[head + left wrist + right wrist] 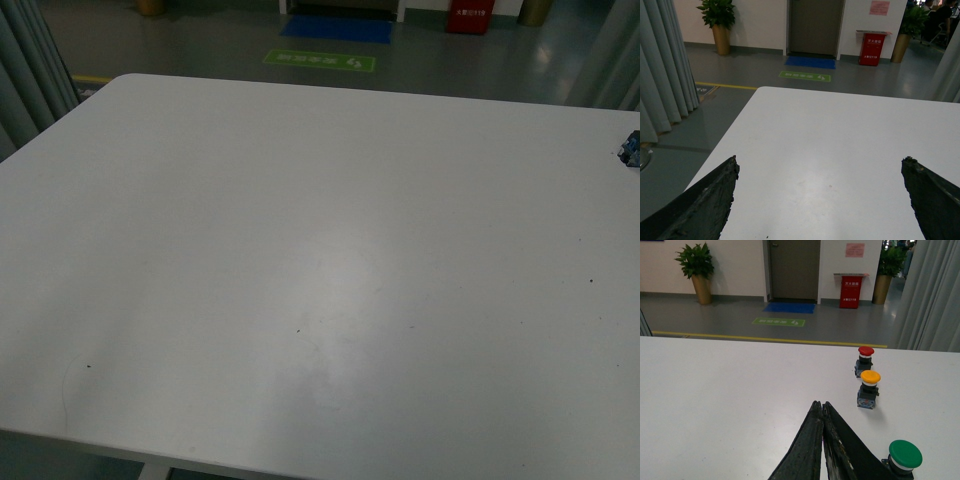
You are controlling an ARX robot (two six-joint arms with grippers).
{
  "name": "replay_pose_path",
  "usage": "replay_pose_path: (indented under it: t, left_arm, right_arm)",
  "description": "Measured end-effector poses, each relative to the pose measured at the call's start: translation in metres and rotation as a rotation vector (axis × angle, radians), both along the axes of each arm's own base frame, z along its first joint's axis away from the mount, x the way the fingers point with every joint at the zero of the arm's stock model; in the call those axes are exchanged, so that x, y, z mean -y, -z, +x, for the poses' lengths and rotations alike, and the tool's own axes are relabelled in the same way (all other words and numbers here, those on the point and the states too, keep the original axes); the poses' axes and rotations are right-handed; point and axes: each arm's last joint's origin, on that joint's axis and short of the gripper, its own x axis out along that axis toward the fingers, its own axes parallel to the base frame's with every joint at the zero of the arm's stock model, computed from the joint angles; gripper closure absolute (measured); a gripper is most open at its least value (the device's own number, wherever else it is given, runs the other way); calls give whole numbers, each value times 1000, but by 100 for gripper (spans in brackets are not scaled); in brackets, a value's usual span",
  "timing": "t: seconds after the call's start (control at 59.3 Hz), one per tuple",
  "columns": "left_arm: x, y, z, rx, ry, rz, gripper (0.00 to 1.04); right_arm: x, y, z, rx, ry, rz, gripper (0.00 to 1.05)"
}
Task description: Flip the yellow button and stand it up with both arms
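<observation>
The yellow button [869,388] stands upright on the white table [730,390] in the right wrist view, yellow cap on top of its black-and-blue body. It sits a short way beyond my right gripper [820,405], which is shut with nothing between its fingers and is apart from the button. My left gripper [820,162] is open above bare table, its two black fingertips [727,170] wide apart with nothing between them. No arm shows in the front view, and the yellow button is out of that view.
A red button [864,360] stands just beyond the yellow one, and a green button [904,456] stands close beside my right fingers. A small black-and-blue part [631,148] shows at the front view's right edge. Beyond the table's far edge [350,90] is grey floor.
</observation>
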Motion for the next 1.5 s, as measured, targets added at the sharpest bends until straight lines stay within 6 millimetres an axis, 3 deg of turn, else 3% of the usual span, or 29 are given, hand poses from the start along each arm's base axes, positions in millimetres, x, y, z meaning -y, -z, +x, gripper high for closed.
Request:
replay_pose_path:
  t: [1.08,1.198,1.299,1.502]
  left_arm:
    - [0,0,0,0,0,0,7]
    - [0,0,0,0,0,0,7]
    - [0,0,0,0,0,0,7]
    - [0,0,0,0,0,0,7]
  right_arm:
    - [0,3,-24,-4,-1,-1,101]
    - [0,3,-24,-4,0,-2,83]
    - [0,3,-24,-4,0,-2,57]
    - [0,3,-24,-4,0,-2,18]
